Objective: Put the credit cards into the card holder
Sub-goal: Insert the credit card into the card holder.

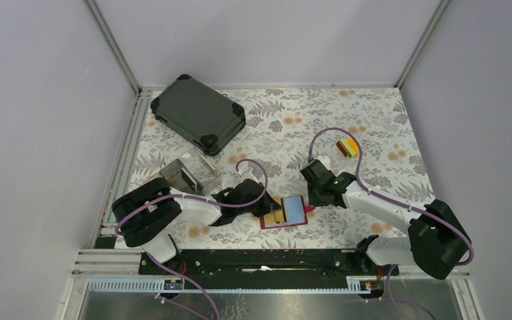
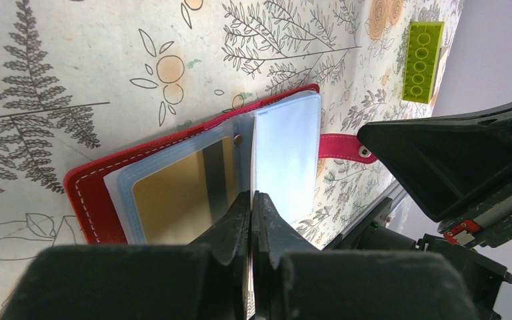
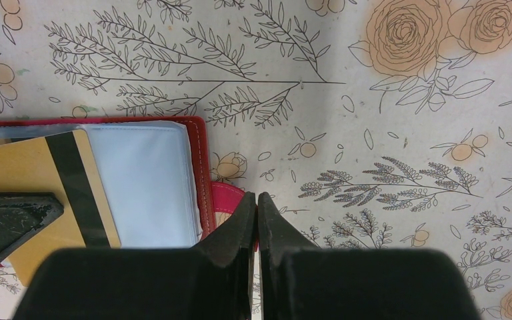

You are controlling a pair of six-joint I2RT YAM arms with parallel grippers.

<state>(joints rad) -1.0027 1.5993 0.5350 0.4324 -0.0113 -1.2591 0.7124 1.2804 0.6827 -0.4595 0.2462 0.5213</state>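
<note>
The red card holder lies open near the table's front middle; it also shows in the left wrist view and the right wrist view. A gold card with a black stripe sits on its left half, inside a clear sleeve. Light blue sleeves cover the right half. My left gripper is shut at the fold on a second gold card seen edge-on. My right gripper is shut, empty, just over the red snap tab.
A large dark hard case lies at the back left. A clear box on a wooden base stands left of the holder. Small coloured blocks lie at the right, one of them green. The right arm sits close beside the holder.
</note>
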